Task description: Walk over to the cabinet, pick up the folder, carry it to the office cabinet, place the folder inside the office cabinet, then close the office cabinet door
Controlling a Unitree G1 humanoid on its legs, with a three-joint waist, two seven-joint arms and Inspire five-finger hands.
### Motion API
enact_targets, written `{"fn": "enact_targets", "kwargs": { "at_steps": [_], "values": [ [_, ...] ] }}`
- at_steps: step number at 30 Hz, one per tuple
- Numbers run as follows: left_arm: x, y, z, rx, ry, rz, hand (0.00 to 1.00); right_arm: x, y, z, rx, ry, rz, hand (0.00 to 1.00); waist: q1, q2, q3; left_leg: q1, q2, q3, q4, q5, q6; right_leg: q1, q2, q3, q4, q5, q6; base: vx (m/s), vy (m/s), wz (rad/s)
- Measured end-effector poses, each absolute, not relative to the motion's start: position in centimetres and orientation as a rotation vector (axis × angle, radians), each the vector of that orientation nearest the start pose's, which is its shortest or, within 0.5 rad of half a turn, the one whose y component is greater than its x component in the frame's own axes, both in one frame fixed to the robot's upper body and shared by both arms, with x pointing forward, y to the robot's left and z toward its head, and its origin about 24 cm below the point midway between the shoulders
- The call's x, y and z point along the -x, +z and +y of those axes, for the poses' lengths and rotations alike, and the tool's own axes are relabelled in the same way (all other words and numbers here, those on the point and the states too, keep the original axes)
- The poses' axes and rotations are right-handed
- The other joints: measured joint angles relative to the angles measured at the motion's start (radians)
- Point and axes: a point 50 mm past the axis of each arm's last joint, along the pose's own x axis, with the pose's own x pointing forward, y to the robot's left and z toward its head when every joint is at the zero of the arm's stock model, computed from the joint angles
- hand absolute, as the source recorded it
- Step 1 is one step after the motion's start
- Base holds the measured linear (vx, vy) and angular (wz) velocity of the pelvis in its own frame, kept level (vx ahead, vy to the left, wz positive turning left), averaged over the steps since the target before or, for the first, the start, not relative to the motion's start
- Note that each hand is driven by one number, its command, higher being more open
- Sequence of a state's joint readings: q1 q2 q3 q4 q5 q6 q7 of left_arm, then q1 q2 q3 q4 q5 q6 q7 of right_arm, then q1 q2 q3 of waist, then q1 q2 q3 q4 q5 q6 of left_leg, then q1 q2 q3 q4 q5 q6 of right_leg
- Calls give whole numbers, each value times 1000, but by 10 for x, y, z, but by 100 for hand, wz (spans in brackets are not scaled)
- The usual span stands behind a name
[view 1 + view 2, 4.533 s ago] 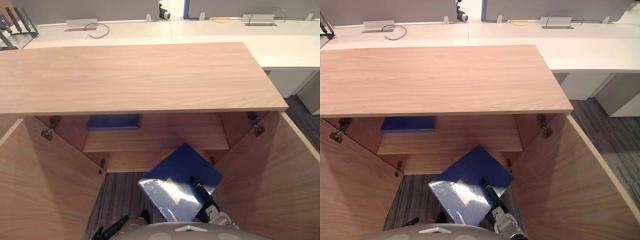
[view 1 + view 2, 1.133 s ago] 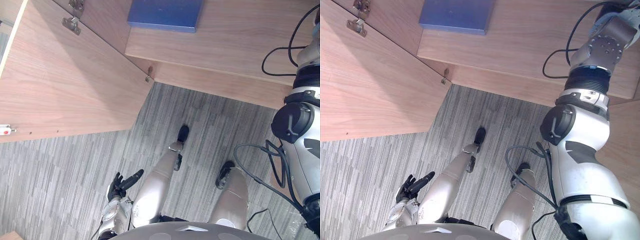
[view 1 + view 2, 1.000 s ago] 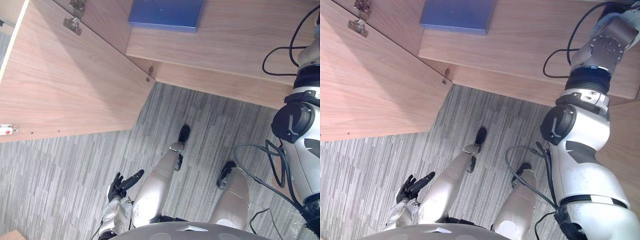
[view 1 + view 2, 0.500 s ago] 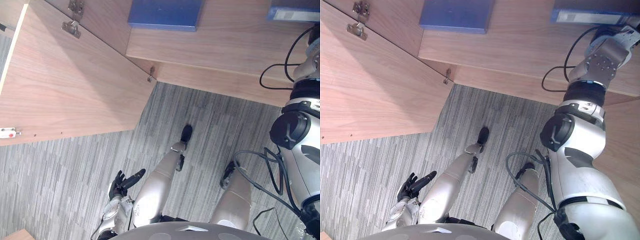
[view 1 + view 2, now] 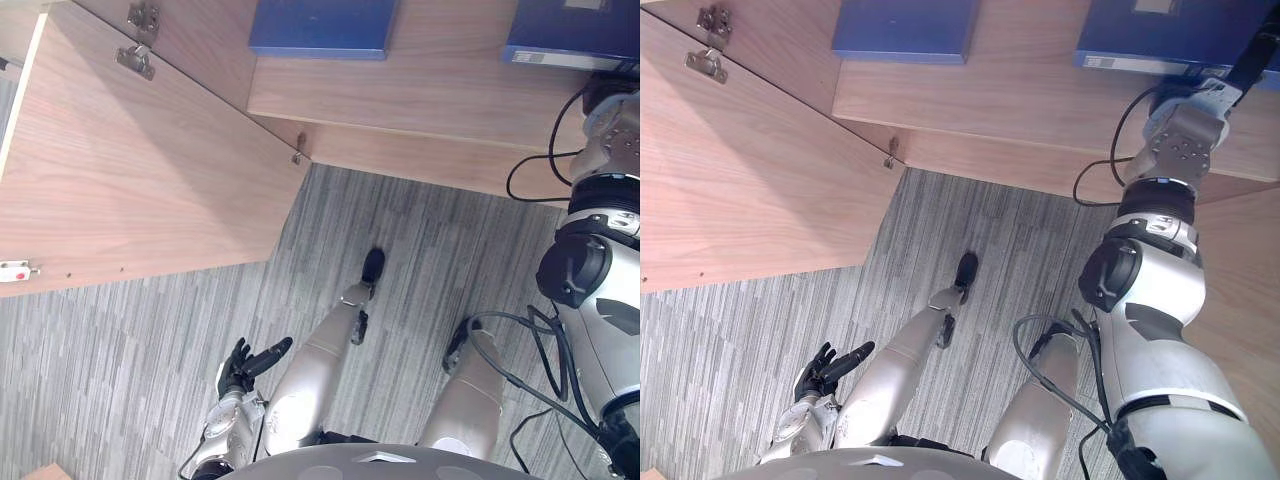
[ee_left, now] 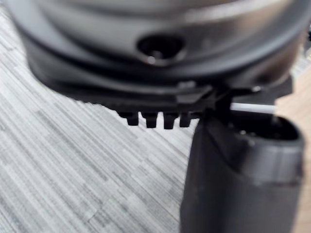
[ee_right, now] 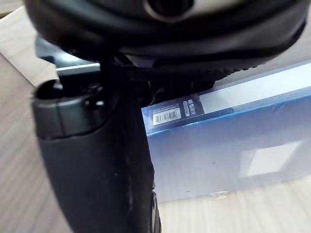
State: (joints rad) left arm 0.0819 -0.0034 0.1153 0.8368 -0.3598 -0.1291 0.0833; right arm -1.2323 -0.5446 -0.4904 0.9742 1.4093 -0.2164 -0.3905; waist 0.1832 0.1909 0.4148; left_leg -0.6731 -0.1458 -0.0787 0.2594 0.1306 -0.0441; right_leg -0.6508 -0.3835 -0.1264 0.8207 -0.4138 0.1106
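Observation:
Two blue folders lie flat on the cabinet shelf [image 5: 440, 95]: one at the left [image 5: 320, 25], the other at the right [image 5: 1170, 35]. My right arm reaches up to the right folder [image 7: 233, 145]. My right hand [image 5: 1258, 52] lies over that folder's near right corner with its fingers straight, open. In the right wrist view its thumb [image 7: 97, 160] stands before the folder's labelled edge. My left hand [image 5: 245, 362] hangs low over the carpet at my left side, fingers straight, holding nothing.
The cabinet's left door [image 5: 140, 170] stands wide open, with hinges [image 5: 135, 55] on its inner face. The right door's wooden panel [image 5: 1245, 300] stands open behind my right arm. Grey striped carpet [image 5: 120, 360] covers the floor.
My right arm has drawn back along the shelf, and the right-hand folder has come into view beside its hand. The left hand has stayed where it was.

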Motion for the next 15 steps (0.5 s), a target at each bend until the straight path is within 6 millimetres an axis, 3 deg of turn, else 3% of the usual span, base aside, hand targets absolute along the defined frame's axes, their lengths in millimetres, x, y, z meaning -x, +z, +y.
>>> {"fn": "enact_targets", "kwargs": {
  "at_steps": [3, 5, 8, 11, 15],
  "values": [
    [-143, -134, 180, 339, 385, 770, 100, -388, 269, -314, -1202, -495, -382, 100, -7, -5, 3, 1, 1, 1, 0, 0, 0, 0, 1, 1, 0, 0, 0, 0, 0, 0],
    [-143, -134, 183, 341, 376, 765, 100, -391, 268, -313, -841, -449, -302, 100, -18, -15, 10, 1, 2, 1, 0, 0, 0, 0, 2, 1, 0, 0, 0, 0, 0, 0],
    [-143, -133, 185, 341, 342, 757, 100, -387, 267, -323, -440, -398, -214, 100, -23, -26, 15, 1, 2, 1, 0, 1, 0, 0, 2, 1, -1, 1, 2, 0, 0, 0],
    [-143, -133, 186, 346, 320, 759, 100, -384, 267, -328, -236, -357, -176, 100, -23, -32, 14, 1, 2, 1, 0, 2, 0, 0, 3, 1, 0, 2, 3, 0, 0, 0],
    [-142, -134, 189, 340, 297, 771, 100, -384, 262, -328, -94, -307, -132, 100, -24, -53, 10, 3, 5, 1, 1, 2, 0, 2, 4, 1, -2, 2, 2, 0, 0, 0]
  ]
}}
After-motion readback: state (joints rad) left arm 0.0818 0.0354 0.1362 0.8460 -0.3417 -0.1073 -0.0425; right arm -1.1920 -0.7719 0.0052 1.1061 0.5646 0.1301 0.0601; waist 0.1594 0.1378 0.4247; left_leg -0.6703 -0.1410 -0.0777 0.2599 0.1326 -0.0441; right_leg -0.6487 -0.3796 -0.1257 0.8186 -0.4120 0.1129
